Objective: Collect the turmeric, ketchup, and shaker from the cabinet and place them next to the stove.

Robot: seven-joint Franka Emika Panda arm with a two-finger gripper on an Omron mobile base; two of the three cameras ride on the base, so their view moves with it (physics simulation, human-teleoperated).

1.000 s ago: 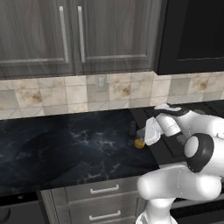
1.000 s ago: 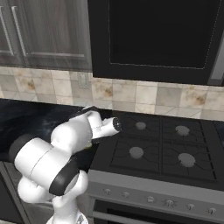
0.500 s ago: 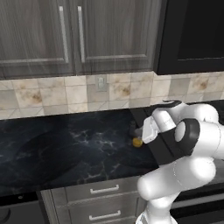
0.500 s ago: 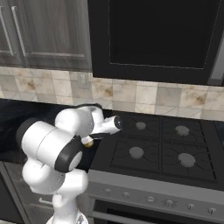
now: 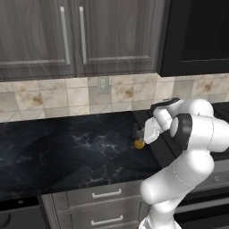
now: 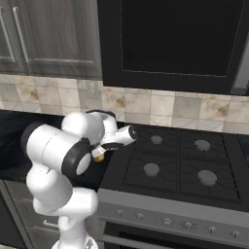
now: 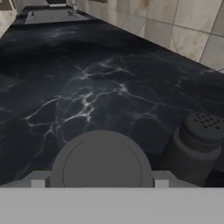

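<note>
On the left, the cabinet (image 5: pixel 80 38) is standing with its doors shut above the black marble worktop (image 5: pixel 62 152). Further right, the turmeric (image 5: pixel 139 143) is sitting on the worktop just beside the stove (image 6: pixel 180 165), with the gripper (image 5: pixel 144 135) reaching in at it from the stove side. In the hand view the turmeric's grey lid (image 7: pixel 101 162) is lying centred between the finger tips, which are standing wide on either side; whether they are pressing on the jar cannot be told. The shaker (image 7: pixel 197 146) is standing close by on the worktop, to the right in that view.

The step in hand is probably setting the jar down beside the stove. To do it well, the robot should be spreading the fingers fully and lifting straight up, avoiding any sideways swing that would be knocking the neighbouring shaker over. The ketchup is probably next.
</note>
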